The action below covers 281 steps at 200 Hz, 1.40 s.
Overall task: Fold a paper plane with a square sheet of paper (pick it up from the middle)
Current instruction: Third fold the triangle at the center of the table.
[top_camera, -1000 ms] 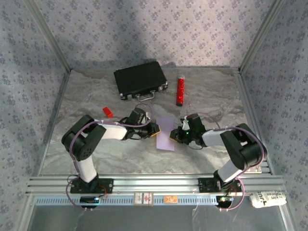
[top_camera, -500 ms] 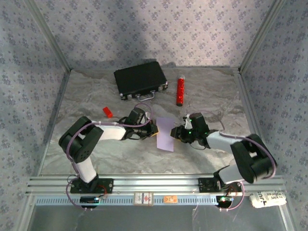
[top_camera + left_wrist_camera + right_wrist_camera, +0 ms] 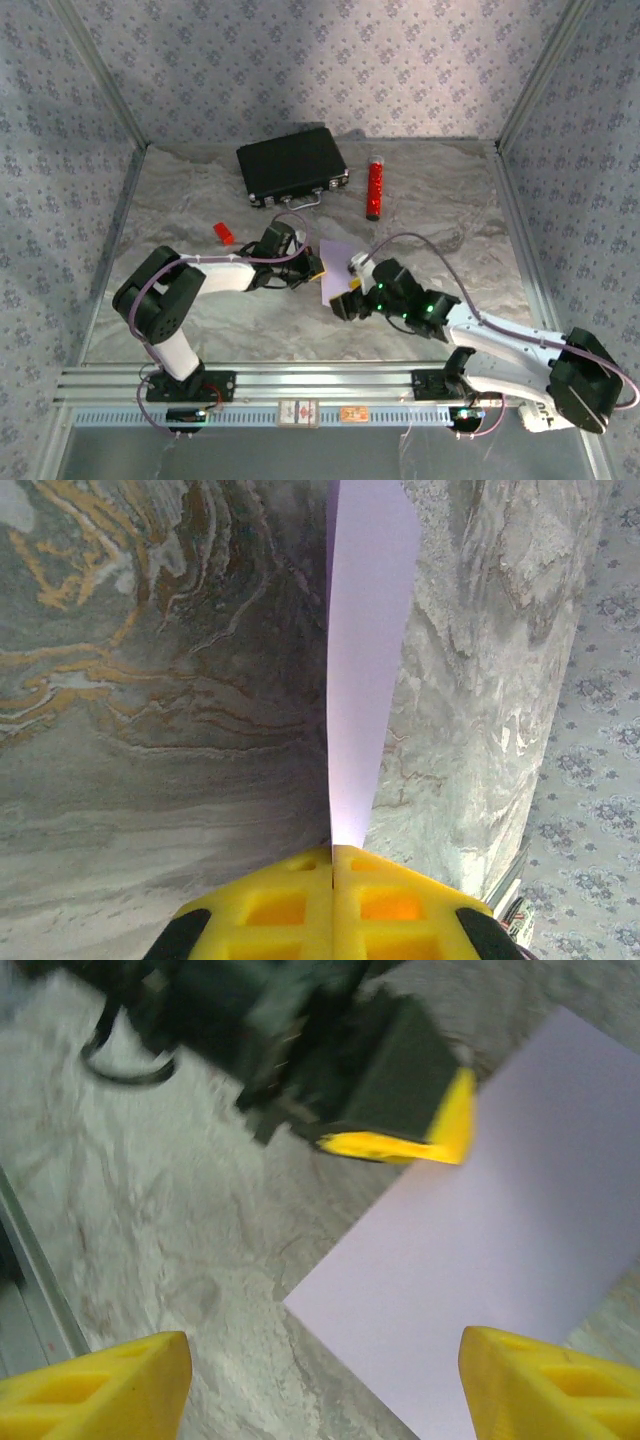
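Marbled grey tabletop (image 3: 200,200) spreads under me, with patterned walls around it. My left claw (image 3: 333,858) is pressed fully closed on the edge of the square sheet of paper (image 3: 365,630), which sits mid-table between my two claws. My right claw (image 3: 322,1365) gapes wide above the sheet's near corner, gripping nothing. A black case (image 3: 292,165), a red cylinder (image 3: 375,188) and a small red block (image 3: 223,233) sit farther back.

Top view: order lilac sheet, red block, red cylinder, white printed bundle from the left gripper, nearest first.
1. lilac sheet, held in the left gripper.
2. red block, left, and red cylinder, back right: too close to call.
3. white printed bundle, near right corner.
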### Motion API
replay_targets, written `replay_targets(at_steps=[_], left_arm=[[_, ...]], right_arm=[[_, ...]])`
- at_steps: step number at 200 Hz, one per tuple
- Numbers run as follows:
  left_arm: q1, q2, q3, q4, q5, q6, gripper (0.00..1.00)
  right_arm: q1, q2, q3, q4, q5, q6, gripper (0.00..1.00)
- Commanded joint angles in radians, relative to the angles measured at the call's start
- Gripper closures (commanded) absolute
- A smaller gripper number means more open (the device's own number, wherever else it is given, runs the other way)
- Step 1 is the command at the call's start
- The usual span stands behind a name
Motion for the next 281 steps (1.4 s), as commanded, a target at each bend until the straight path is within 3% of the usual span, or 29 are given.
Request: replay_targets(at_steps=[1,31,65,98,133,188,281], left_arm=[[0.005,-0.036,-0.008,-0.01,-0.001,-0.009,0.97],[0.005,-0.036,-0.006,-0.006,0.0,-0.013,0.97],[0.005,-0.034,-0.01,0.002,-0.001,-0.019,0.97],[0.005,-0.035,-0.014,0.003,-0.003,-0.021,0.97],[0.005,-0.035,-0.019,0.009,-0.004,-0.026,0.97],[0.006,-0.035,-0.02,0.01,-0.004,-0.027,0.97],[0.005,-0.039,-0.022,0.012,-0.007,-0.029,0.97]], right_arm=[[0.103,0.024,-0.016,0.046,0.218,-0.218,0.27],[0.225,0.133,0.012,0.089,0.401,-0.307,0.29],[0.289,0.253,0.039,0.148,0.557,-0.325,0.28],[0.321,0.348,0.053,0.201,0.631,-0.344,0.29],[0.336,0.416,0.075,0.227,0.707,-0.348,0.36],[0.35,0.421,0.047,0.254,0.713,-0.339,0.54],[0.351,0.409,0.035,0.228,0.717,-0.305,0.7]])
